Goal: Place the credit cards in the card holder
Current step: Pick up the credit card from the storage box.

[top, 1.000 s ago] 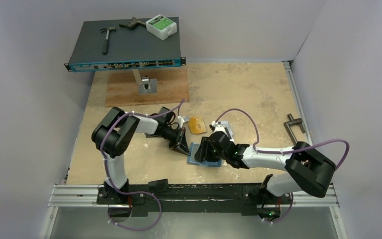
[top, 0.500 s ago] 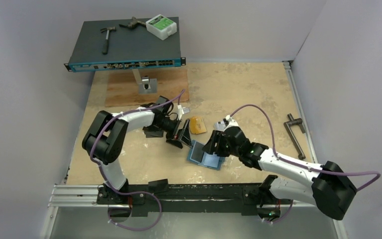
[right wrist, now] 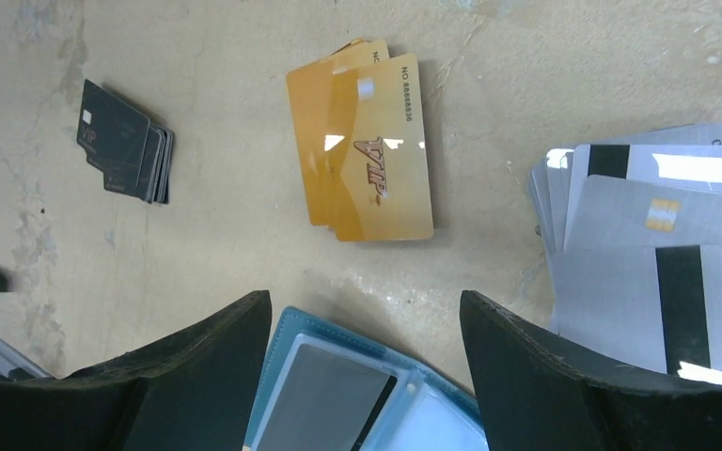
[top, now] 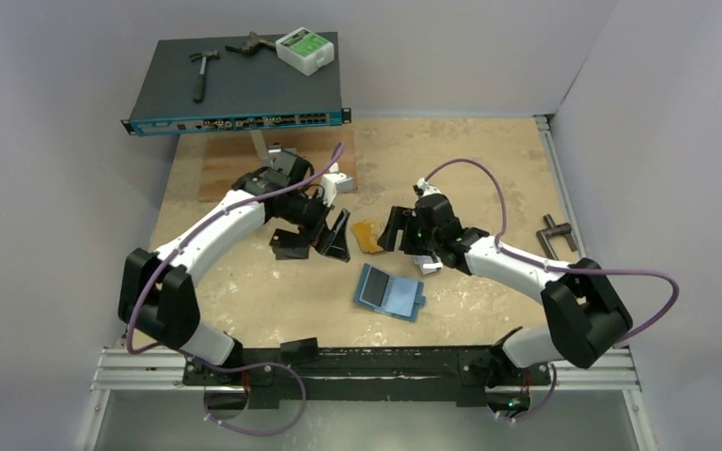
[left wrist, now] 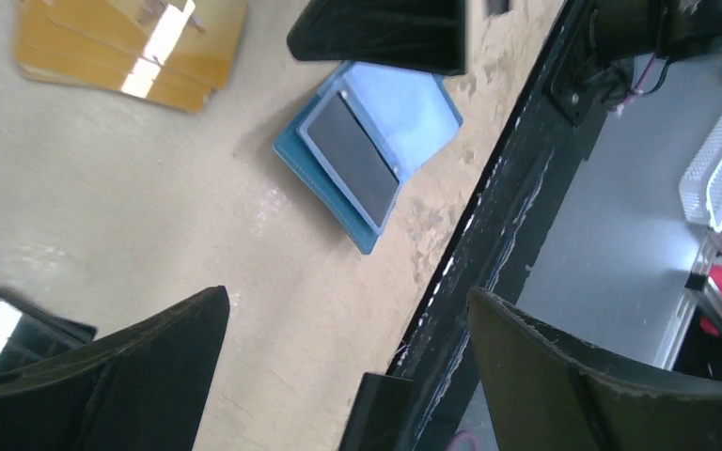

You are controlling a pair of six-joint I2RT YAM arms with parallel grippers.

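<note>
Right wrist: right tool (right wrist: pixel 365 303) jaws apart, empty, above gold credit cards (right wrist: pixel 362 141); card holder (right wrist: pixel 437 423) open at 6 o'clock, grey card (right wrist: pixel 324 395) in. Left tool (left wrist: pixel 348 296) apart, empty too. Nxt: likely pinch a gold card.

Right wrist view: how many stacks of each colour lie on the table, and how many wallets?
Orange-gold glossy card stack: 1
Silver-grey card stack with dark stripes: 1
Black flat fanned stack: 1
Teal-blue open folding card holder, one dark card in its pocket: 1
Total: 4
</note>
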